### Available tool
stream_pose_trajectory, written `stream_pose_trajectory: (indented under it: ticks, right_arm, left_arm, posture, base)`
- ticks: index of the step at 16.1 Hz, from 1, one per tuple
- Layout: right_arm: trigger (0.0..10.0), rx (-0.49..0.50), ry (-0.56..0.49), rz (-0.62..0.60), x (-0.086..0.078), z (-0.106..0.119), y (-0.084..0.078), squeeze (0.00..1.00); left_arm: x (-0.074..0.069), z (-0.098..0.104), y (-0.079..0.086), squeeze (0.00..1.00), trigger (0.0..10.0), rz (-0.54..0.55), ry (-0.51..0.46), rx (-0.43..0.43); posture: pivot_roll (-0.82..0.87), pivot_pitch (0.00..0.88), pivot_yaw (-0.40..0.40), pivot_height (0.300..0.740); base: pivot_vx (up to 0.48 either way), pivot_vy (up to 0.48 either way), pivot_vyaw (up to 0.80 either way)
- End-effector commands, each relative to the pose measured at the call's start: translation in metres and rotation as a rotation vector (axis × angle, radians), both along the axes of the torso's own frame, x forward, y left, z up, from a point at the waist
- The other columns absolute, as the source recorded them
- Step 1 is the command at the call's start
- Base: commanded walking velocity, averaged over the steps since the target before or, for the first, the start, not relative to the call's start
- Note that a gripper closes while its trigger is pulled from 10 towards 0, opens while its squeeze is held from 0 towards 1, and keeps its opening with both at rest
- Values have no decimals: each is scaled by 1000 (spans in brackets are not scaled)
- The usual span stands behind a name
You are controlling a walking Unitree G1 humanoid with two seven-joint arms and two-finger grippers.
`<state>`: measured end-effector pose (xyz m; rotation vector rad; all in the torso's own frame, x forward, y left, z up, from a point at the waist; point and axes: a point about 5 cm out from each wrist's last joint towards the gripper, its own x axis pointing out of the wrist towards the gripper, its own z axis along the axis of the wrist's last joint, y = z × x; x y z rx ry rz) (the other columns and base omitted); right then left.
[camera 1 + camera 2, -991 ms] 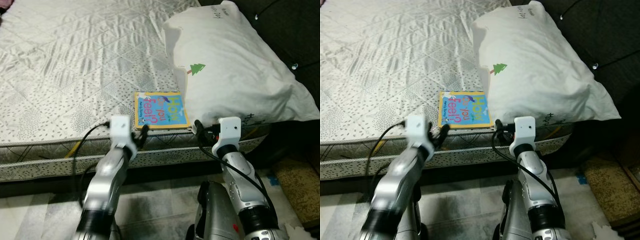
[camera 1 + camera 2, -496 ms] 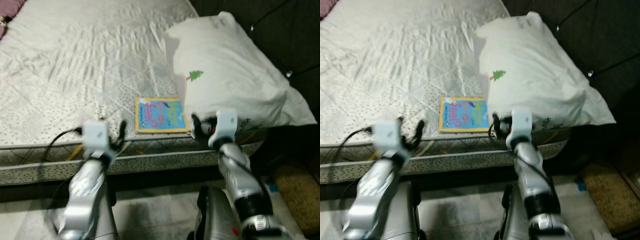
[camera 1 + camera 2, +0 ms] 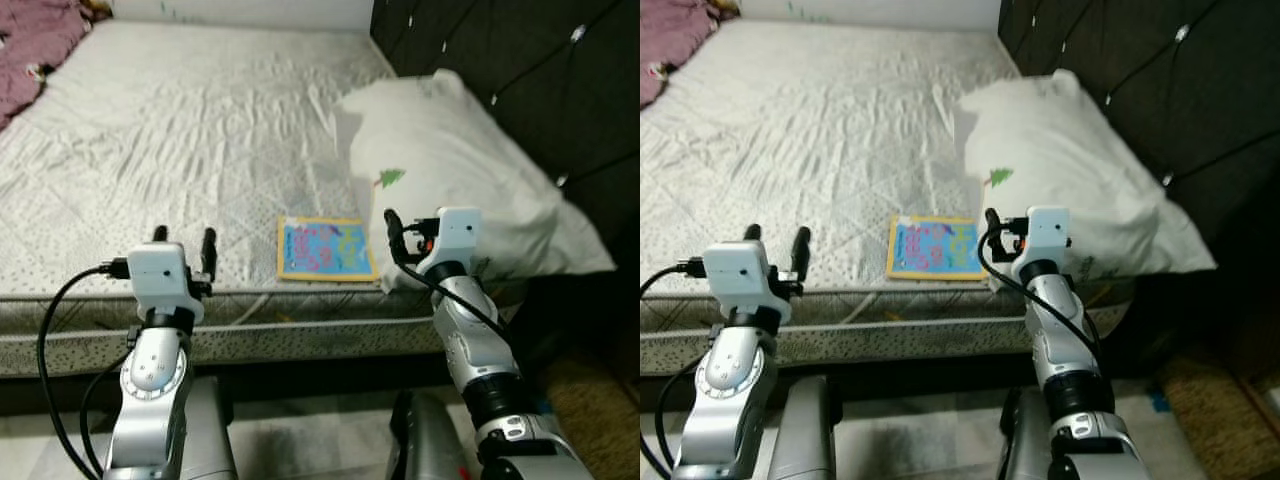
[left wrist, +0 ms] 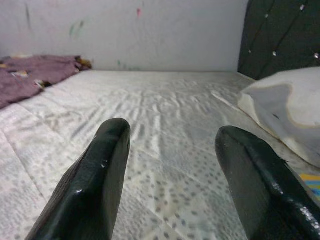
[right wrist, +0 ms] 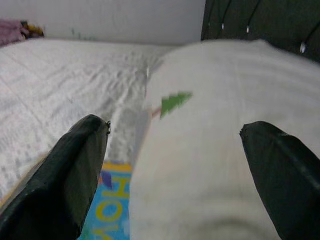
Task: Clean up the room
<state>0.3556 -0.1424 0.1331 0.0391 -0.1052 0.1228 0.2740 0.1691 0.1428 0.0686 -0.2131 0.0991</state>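
Bed: pale grey quilted mattress [image 3: 200, 150] with a speckled print, seen from its near edge; dark tufted headboard [image 3: 500, 70] along the robot's right side; white wall behind the far end.
Book: thin picture book with a blue cover and yellow border [image 3: 325, 248], lying flat on the mattress close to the near edge; its right side sits just beside, possibly tucked under, the pillow; yellow lettering visible in the right wrist view [image 5: 112, 210].
Pillow: large white pillow with a small green tree print [image 3: 460, 180], resting against the headboard side of the bed, overhanging the mattress corner.
Blanket: crumpled purple blanket [image 3: 35, 50] at the far left corner of the bed, well apart from the book.
Left end effector [image 3: 183, 250]: raised at the near mattress edge, left of the book and apart from it; two black fingers [image 4: 95, 185] spread apart, holding nothing.
Right end effector [image 5: 170, 185]: at the near edge beside the pillow's front corner, just right of the book; fingers [image 5: 65, 175] spread wide, pillow between them in the wrist view, nothing gripped.
Floor: pale tiles below the bed frame; detail unclear.
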Motion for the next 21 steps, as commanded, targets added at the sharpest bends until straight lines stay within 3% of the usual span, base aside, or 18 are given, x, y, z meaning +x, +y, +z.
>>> stream_pose_trajectory:
  ticks: [1,4,8,12,14,18,21]
  right_arm:
    - [10000,17,-13,-15,3,4,-1,0]
    - [10000,45,-14,-50,-1,1,-3,0]
    - [10000,63,37,-111,-22,-23,-14,0]
    - [10000,72,69,-148,-36,-34,-18,0]
    - [10000,53,74,-151,-34,-30,-17,0]
    - [10000,20,69,-164,-31,-25,-18,0]
    - [10000,36,85,-149,-34,-26,-5,0]
  left_arm:
    - [3,0,2,0,10000,22,-13,31]
    - [4,-7,7,0,10000,40,6,49]
    - [-4,-26,12,0,10000,48,41,84]
    - [-8,-35,14,0,10000,33,55,107]
    - [0,-34,14,0,10000,31,66,115]
    - [8,-31,5,0,10000,11,52,149]
    - [6,-32,1,0,10000,-20,71,130]
  posture:
    - [75,0,-84,578]
    - [64,0,-71,613]
    - [52,0,-29,658]
    - [53,0,-41,708]
    - [20,0,-60,738]
    - [32,0,-76,740]
    - [31,0,-56,740]
  base:
    - [0,0,0]
    - [0,0,0]
    - [0,0,0]
    - [0,0,0]
    - [0,0,0]
    - [0,0,0]
    - [0,0,0]
